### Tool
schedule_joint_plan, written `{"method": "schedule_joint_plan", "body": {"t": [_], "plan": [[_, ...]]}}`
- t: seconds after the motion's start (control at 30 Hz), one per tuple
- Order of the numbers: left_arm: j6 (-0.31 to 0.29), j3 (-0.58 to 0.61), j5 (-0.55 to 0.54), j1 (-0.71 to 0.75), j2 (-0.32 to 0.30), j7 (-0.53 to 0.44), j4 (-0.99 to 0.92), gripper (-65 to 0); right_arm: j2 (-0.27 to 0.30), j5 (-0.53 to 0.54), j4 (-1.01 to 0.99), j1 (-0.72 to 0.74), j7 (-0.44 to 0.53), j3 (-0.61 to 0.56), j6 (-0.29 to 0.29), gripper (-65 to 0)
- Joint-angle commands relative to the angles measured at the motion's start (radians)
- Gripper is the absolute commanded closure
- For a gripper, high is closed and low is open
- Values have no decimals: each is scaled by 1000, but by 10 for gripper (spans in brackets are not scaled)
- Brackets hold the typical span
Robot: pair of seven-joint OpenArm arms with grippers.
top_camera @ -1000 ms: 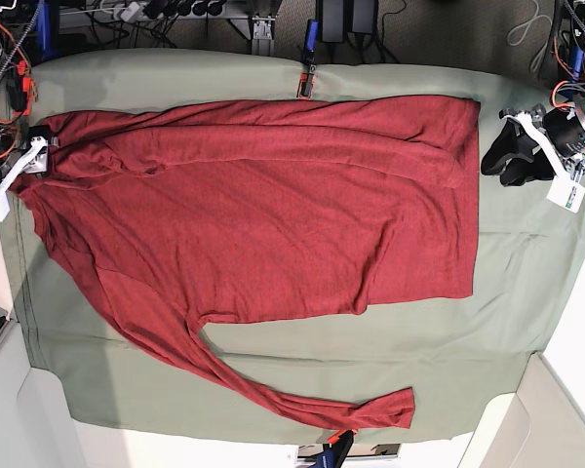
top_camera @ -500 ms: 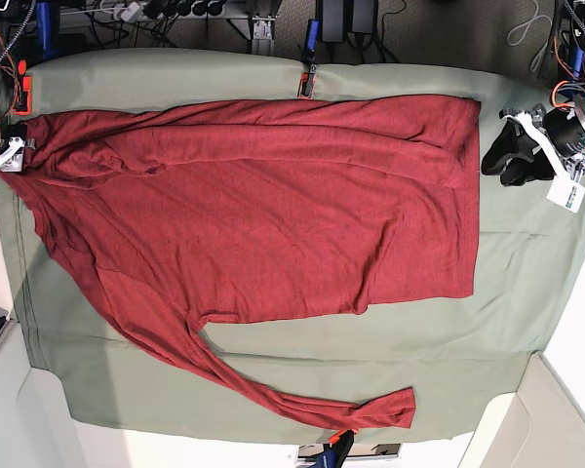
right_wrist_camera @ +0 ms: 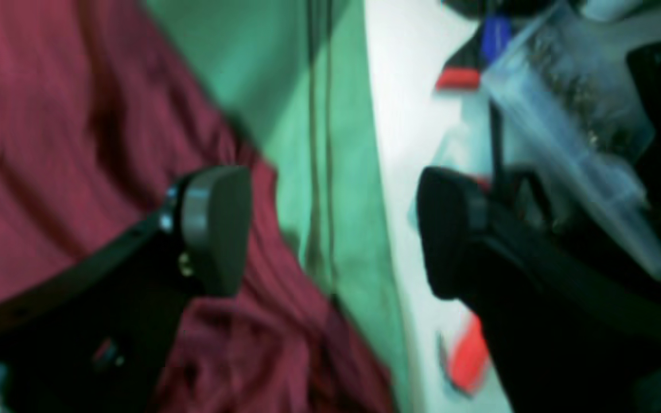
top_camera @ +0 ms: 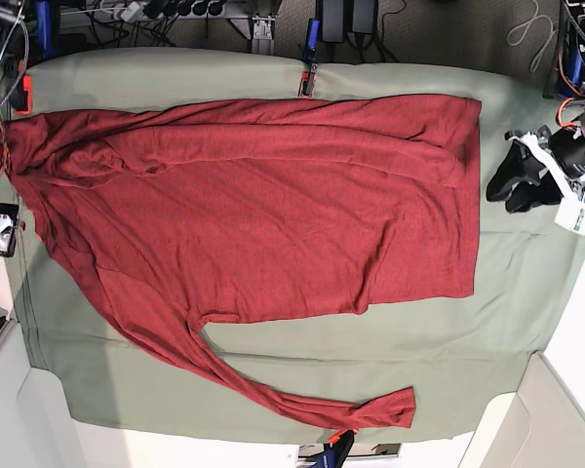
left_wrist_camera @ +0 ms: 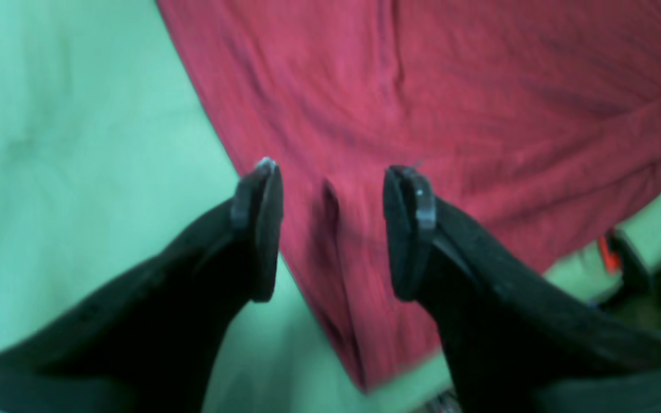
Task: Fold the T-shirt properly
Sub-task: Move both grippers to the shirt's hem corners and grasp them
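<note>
The T-shirt (top_camera: 263, 224) lies spread flat on the green-covered desk (top_camera: 507, 283), one sleeve trailing toward the near edge. The left gripper (top_camera: 515, 178) hovers just beside the shirt's hem, jaws apart, holding nothing. The right gripper (right_wrist_camera: 330, 229) stands wide open and empty over the shirt's opposite edge.

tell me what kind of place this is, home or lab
Most likely a robotics lab bench, not a home. A sage-green table cloth covers the table under the spread T-shirt, loose cables and electronics crowd its far edge, and a robot arm's left gripper hovers beside the shirt.
</note>
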Motion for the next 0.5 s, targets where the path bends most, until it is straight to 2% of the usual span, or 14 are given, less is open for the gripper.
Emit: {"method": "schedule_joint_plan", "body": {"t": [0.0, 0.17, 0.27, 0.47], "plan": [[-5, 7, -8, -29, -23, -21, -1, -318, 20, 13, -24, 56, 40, -5, 2, -445], [-5, 151, 26, -170, -34, -21, -136, -318, 19, 75, -257, 270, 66, -64, 53, -445], [-5, 216, 34, -262, -33, -21, -225, -318, 18, 82, -384, 377, 84, -129, 63, -445], [-5, 244, 42, -427, -33, -25, -394, -318, -55, 76, -679, 520, 149, -236, 73, -445]]}}
